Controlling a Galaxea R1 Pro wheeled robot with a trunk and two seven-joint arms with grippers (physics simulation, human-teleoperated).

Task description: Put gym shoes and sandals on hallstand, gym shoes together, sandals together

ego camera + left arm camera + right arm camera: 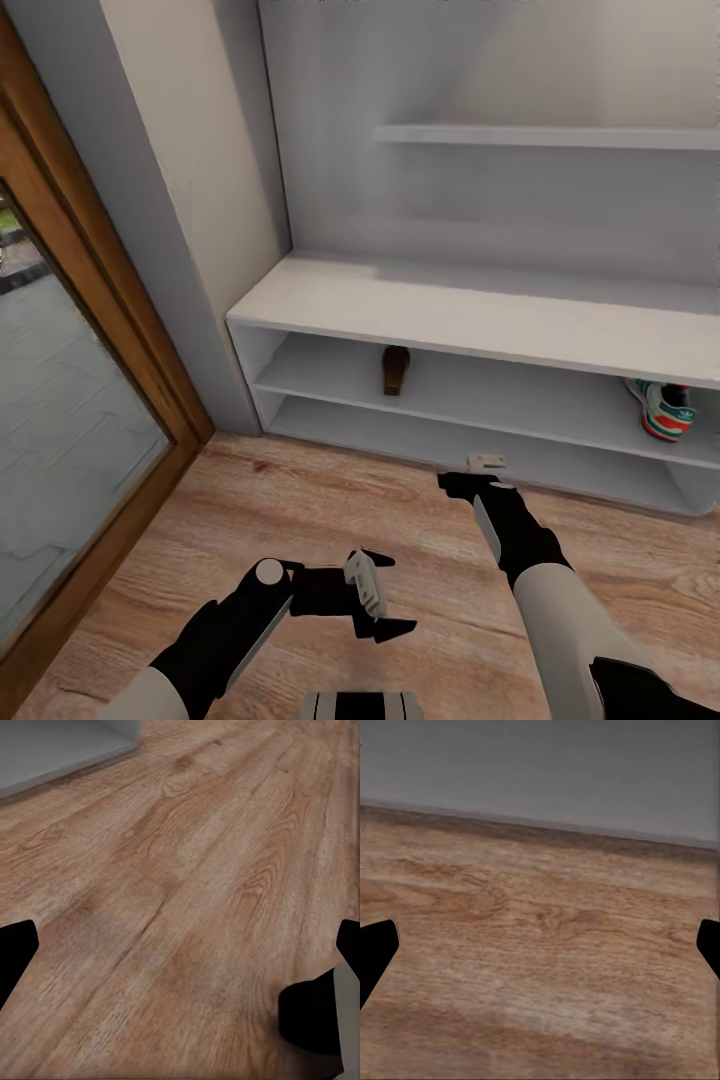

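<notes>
In the head view, the hallstand (480,310) is standing against the grey wall, its wide bench top bare and an upper shelf (545,135) jutting out above it. One brown sandal (396,369) is sitting on the middle tier, toward the left end and near that tier's front edge, pointing inward. A white gym shoe (664,408) with green stripes and a red heel patch is resting on the same tier close to the right end, partly cut off by the bench top above it. The corridor floor (300,520) is spreading out in front of the unit, with a wood-framed glass door (70,420) running along its left side. The left hand (388,592) is hovering low over the floor, well short of the hallstand, its fingers standing apart and gripping nothing. The right hand (470,482) is reaching forward, just in front of the bottom edge of the hallstand; from here I cannot tell how its fingers are set.

In the left wrist view, the dark fingertips (16,952) are showing at opposite edges, wide apart, with wood planks between them and a grey corner of the hallstand base (60,746) beyond.

In the right wrist view, the fingertips (375,952) are likewise sitting far apart over the floor, empty, facing the grey lower panel of the hallstand (540,772).
</notes>
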